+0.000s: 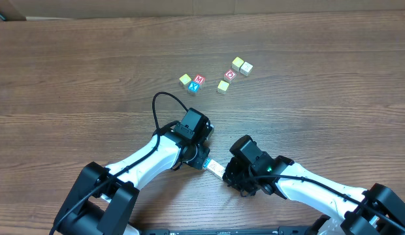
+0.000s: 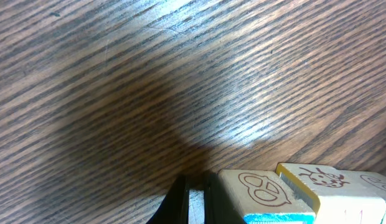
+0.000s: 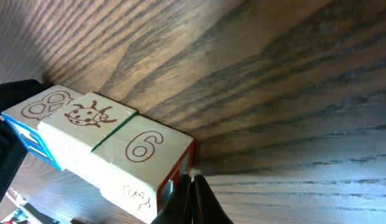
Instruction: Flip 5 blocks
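A row of three blocks (image 3: pixel 90 118) lies on the table between my two grippers; it shows as a pale strip (image 1: pixel 215 168) in the overhead view. Their top faces show an 8 (image 3: pixel 47 106), a ladybug (image 3: pixel 90 116) and a 6 (image 3: pixel 143 146). My left gripper (image 2: pixel 194 202) is shut and empty, its tips right beside the blue-sided 8 block (image 2: pixel 261 190). The ladybug block (image 2: pixel 317 180) lies just past that one. At the row's other end my right gripper (image 3: pixel 193 196) is shut and empty against the red-edged 6 block.
Several more blocks lie farther back on the wooden table (image 1: pixel 72 78): a yellow one (image 1: pixel 185 79), a red M (image 1: pixel 199 79), a blue one (image 1: pixel 194 86), another yellow (image 1: pixel 223 86), a red O (image 1: pixel 230 74) and two cream ones (image 1: pixel 242 65).
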You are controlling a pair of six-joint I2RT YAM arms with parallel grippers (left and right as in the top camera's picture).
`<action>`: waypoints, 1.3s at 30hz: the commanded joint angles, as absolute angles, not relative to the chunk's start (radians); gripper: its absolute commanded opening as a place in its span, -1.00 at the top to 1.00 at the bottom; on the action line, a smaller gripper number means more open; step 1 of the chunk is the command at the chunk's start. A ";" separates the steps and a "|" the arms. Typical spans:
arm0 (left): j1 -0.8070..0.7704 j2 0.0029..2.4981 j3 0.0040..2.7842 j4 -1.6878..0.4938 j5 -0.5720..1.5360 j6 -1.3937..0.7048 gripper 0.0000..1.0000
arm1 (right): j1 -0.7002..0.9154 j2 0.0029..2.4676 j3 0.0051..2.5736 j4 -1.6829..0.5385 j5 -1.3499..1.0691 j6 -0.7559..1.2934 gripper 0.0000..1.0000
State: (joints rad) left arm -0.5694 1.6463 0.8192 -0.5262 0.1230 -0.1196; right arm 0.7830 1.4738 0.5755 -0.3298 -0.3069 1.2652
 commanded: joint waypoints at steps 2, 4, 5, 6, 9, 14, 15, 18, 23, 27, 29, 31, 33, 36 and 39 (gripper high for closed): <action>-0.577 1.665 0.820 -0.524 0.123 -0.069 0.91 | 0.791 1.479 0.573 -0.316 -0.294 1.295 0.92; -0.577 1.665 0.820 -0.524 0.123 -0.054 0.92 | 0.791 1.479 0.573 -0.316 -0.294 1.303 0.92; -0.577 1.665 0.820 -0.524 0.123 -0.047 0.92 | 0.791 1.479 0.573 -0.316 -0.294 1.304 0.92; -0.577 1.665 0.820 -0.524 0.123 -0.043 0.92 | 0.791 1.479 0.573 -0.315 -0.294 1.308 0.92; -0.577 1.665 0.820 -0.522 0.123 -0.036 0.91 | 0.791 1.479 0.573 -0.315 -0.294 1.310 0.92; -0.577 1.665 0.820 -0.510 0.119 -0.021 0.92 | 0.792 1.479 0.573 -0.315 -0.298 1.310 0.92; -0.577 1.665 0.820 -0.506 0.119 -0.021 0.92 | 0.792 1.479 0.573 -0.316 -0.298 1.310 0.92; -0.577 1.665 0.820 -0.493 0.120 -0.022 0.92 | 0.792 1.479 0.573 -0.316 -0.301 1.310 0.92; -0.577 1.665 0.820 -0.484 0.120 0.003 0.92 | 0.792 1.479 0.573 -0.316 -0.302 1.310 0.92; -0.577 1.665 0.820 -0.484 0.119 0.025 0.92 | 0.792 1.479 0.573 -0.315 -0.309 1.310 0.92; -0.577 1.665 0.820 -0.480 0.119 0.027 0.92 | 0.792 1.479 0.573 -0.316 -0.310 1.310 0.92; -0.577 1.665 0.820 -0.472 0.119 0.027 0.91 | 0.792 1.479 0.573 -0.315 -0.316 1.310 0.92; -0.577 1.665 0.820 -0.464 0.119 0.027 0.92 | 0.794 1.479 0.573 -0.316 -0.316 1.310 0.92; -0.577 1.665 0.820 -0.457 0.119 0.027 0.92 | 0.810 1.479 0.573 -0.315 -0.316 1.314 0.92; -0.577 1.665 0.820 -0.455 0.119 0.027 0.92 | 0.829 1.479 0.573 -0.315 -0.308 1.330 0.92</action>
